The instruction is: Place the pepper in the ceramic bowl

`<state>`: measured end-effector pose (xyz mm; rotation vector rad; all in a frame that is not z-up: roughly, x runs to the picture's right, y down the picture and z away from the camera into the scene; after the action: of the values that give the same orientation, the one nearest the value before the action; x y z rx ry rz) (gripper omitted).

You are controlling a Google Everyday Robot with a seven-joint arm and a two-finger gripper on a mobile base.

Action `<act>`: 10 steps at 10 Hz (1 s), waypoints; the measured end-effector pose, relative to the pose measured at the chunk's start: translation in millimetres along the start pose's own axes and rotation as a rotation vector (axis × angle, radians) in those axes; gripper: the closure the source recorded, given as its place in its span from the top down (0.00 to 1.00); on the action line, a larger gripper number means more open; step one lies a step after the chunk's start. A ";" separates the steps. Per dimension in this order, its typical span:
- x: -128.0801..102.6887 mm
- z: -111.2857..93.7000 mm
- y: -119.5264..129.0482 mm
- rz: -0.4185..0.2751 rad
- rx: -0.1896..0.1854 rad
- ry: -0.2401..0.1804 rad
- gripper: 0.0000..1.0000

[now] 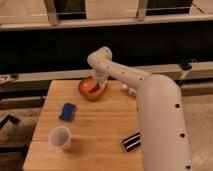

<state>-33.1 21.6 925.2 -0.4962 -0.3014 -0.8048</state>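
High view from behind the arm (pixel 150 97), down onto table (pixel 100 127), hand (pixel 99 83) over ceramic bowl (pixel 84 93)

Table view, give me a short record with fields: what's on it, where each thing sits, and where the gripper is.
table: wooden, light brown
bowl: orange, at the far edge, near the middle
pepper: dark red piece, inside the bowl
gripper: reaching down into the bowl's right side, close to the pepper
blue pad: lying flat, left of centre, between bowl and cup
cup: white, upright, near left corner
striped object: black and white, near right edge, beside the arm
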 end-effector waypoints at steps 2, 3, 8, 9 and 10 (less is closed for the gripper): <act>-0.7 1.2 -1.8 -0.003 0.003 -0.001 0.80; -1.2 2.1 -2.6 -0.004 0.004 -0.002 0.80; -2.6 4.8 -6.9 -0.009 0.014 -0.002 0.80; -2.8 5.2 -7.8 -0.010 0.016 -0.002 0.80; -3.0 5.4 -8.4 -0.011 0.018 -0.003 0.80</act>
<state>-41.7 21.3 931.0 -0.4794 -0.3141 -0.8110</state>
